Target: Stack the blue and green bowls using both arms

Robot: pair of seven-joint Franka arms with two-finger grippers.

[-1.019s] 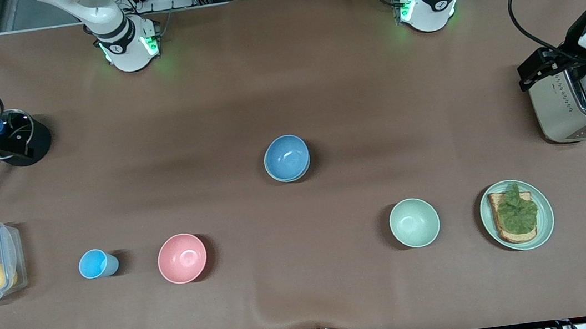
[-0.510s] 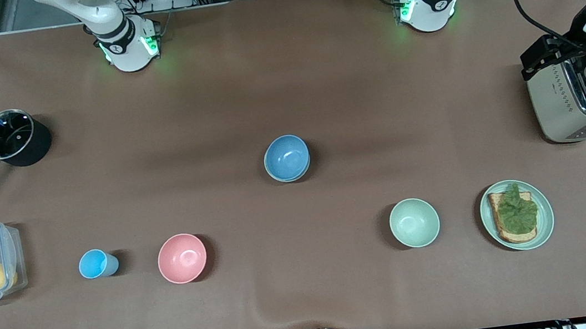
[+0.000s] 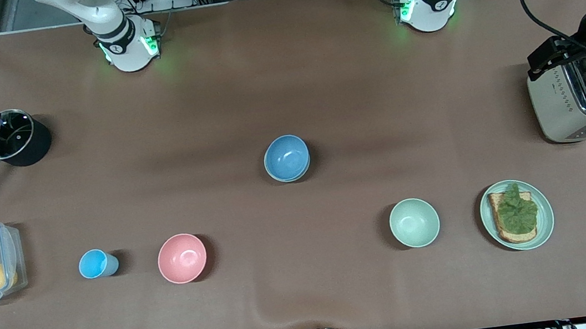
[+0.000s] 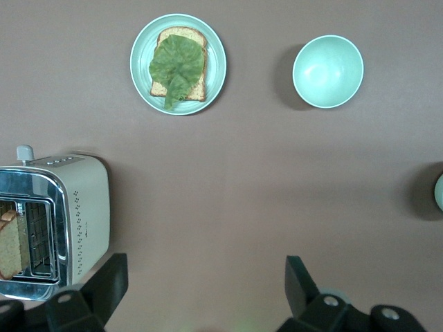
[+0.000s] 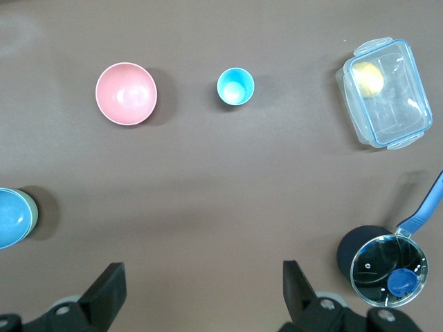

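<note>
At the right arm's end, the right gripper [image 5: 201,290] hangs over a black pot [image 3: 16,143] with a glass lid, jaws apart and empty. Mid-table, well clear of both sets of jaws, the smooth matte blue bowl [image 3: 286,157] sits nested in the green bowl [image 5: 31,211], whose rim just shows. Over a cream toaster [image 3: 579,104], the left gripper [image 4: 204,283] hangs with jaws apart, empty.

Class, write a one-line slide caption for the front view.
Blue bowl nested in green bowl at table centre; pink bowl and mint bowl sit nearer the camera, apart.
</note>
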